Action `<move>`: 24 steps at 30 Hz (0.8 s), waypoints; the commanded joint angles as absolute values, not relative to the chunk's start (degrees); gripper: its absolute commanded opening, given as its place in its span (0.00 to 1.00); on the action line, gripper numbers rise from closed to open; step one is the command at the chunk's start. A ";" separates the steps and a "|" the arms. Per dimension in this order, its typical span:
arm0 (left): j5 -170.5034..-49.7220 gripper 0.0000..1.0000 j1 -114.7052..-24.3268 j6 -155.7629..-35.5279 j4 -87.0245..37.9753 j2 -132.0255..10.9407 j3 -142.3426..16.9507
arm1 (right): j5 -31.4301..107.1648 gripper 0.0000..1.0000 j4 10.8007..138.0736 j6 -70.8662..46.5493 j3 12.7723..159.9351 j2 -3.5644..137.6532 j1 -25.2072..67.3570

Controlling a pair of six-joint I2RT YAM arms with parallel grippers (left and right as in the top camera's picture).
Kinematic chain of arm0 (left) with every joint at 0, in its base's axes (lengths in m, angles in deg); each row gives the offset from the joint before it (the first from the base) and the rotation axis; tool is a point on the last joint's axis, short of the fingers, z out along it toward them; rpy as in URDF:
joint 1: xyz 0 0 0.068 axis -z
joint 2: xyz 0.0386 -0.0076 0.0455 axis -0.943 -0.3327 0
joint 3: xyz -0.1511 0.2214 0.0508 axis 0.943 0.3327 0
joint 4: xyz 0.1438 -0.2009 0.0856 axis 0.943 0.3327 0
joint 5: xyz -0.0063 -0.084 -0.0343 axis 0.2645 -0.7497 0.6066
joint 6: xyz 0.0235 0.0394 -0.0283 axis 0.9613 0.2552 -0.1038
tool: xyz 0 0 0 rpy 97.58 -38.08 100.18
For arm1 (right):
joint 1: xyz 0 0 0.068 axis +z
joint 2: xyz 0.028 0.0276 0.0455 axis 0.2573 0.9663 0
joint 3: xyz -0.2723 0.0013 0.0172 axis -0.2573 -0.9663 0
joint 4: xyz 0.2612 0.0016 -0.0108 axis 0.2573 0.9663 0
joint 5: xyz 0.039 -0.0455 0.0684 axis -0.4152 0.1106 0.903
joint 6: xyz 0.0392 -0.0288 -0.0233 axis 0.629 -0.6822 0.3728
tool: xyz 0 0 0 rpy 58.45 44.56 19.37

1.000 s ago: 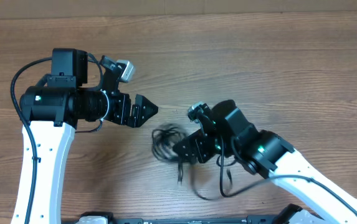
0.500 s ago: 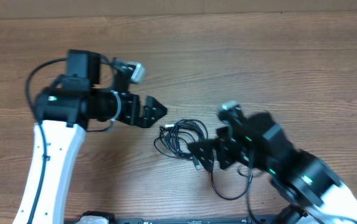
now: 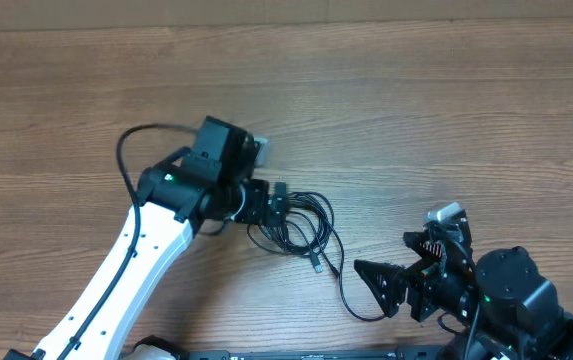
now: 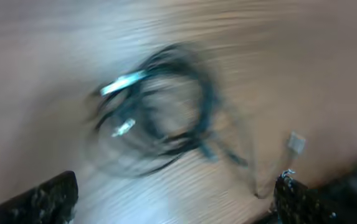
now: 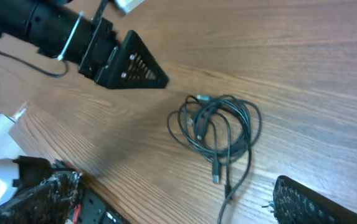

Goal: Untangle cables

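The cables (image 3: 298,225) lie as a loose black tangle on the wooden table (image 3: 446,120), with one tail curving down toward the front edge. My left gripper (image 3: 269,203) hovers over the tangle's left edge. Its view is blurred by motion; the cables (image 4: 156,118) show ahead of its open left gripper (image 4: 178,202), which holds nothing. My right gripper (image 3: 371,285) stands open at the lower right, apart from the tail. In the right wrist view the cables (image 5: 218,127) lie beyond the open right gripper (image 5: 175,190), and the left gripper (image 5: 131,65) points at them.
The table's front edge (image 5: 72,186) runs close under my right gripper. The left arm's thicker black wire (image 3: 131,145) loops behind its wrist. Bare wood extends across the far half of the table.
My right gripper has let go of the cables and pulled back to the lower right. The left arm has swung right and down over the tangle's left edge.
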State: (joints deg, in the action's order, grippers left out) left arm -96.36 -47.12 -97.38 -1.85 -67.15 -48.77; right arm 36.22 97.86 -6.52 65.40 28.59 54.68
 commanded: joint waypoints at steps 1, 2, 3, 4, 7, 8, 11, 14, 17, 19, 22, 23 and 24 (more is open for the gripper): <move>-81.90 1.00 -47.34 -124.94 0.58 -67.37 -45.60 | 35.02 1.00 98.01 -6.10 66.54 28.48 54.53; -82.11 1.00 -47.41 -129.91 0.56 -67.37 -44.45 | 34.99 1.00 97.99 -6.10 66.54 28.48 54.53; -82.42 0.99 -47.39 -137.93 0.40 -67.37 -42.48 | 34.99 1.00 97.99 -6.10 66.54 28.48 54.53; -83.27 0.99 -47.30 -142.28 0.32 -67.37 -41.23 | 34.99 1.00 98.01 -6.10 66.54 28.48 54.53; -88.76 1.00 -47.10 -149.45 -1.50 -67.37 -36.88 | 34.99 1.00 98.16 -6.13 66.54 28.48 54.53; -90.14 0.99 -47.06 -150.25 -2.88 -67.37 -35.37 | 34.99 1.00 98.23 -6.13 66.54 28.48 54.53; -92.78 1.00 -46.66 -152.88 -9.06 -67.37 -31.00 | 34.99 1.00 98.43 -6.13 66.54 28.48 54.53; -94.83 1.00 -45.97 -154.80 -18.92 -67.37 -26.81 | 34.99 1.00 98.43 -6.13 66.54 28.48 54.53; -95.45 0.97 -45.37 -154.84 -26.48 -67.53 -23.99 | 35.02 1.00 98.49 -6.13 66.54 28.48 54.53; -95.40 0.94 -45.22 -154.84 -29.39 -67.63 -22.74 | 35.02 1.00 98.77 -6.10 66.54 28.48 54.53; -94.20 0.89 -45.22 -154.87 -30.57 -67.96 -21.87 | 35.02 1.00 99.23 -6.10 66.54 28.48 54.53; -93.87 0.87 -45.22 -154.87 -30.57 -68.27 -21.85 | 35.02 1.00 99.23 -6.10 66.54 28.48 54.53; -93.70 0.82 -45.22 -154.84 -30.81 -68.71 -21.85 | 35.04 1.00 99.23 -6.10 66.54 28.48 54.53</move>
